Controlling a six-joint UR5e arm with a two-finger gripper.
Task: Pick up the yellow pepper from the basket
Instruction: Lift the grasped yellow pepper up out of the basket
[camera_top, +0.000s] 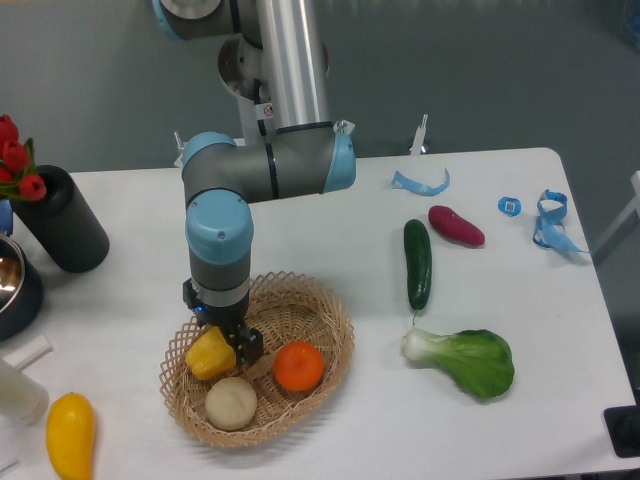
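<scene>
1. Claw (226, 345) first: we see it lowered into the basket (330, 300), its fingers mostly hidden behind the wrist and the yellow pepper (210, 353), so we cannot tell whether they are wide, narrow or clamped.
2. We find the yellow pepper right at the claw's tip, touching or overlapping its dark fingers on the side nearer the camera and slightly toward the picture's left, inside the basket.
3. Just past the claw toward the picture's right, an orange ball (299, 366) sits in the same basket, close to the pepper but apart from it.
4. Below the claw in the picture, a round beige ball (231, 403) rests in the basket's near part, just under the pepper.
5. Outside the basket, well away from the claw toward the lower left corner, we note a smooth yellow oval fruit (70, 436) on the white table (330, 240).
6. Far to the claw's right in the picture lie a cucumber (417, 263), a purple vegetable (456, 225) and a leafy green (465, 358).
7. Off to the claw's upper left stand a black cylinder (62, 218) with red flowers (15, 158), and a dark metal bowl (14, 286) sits at the picture's edge.
</scene>
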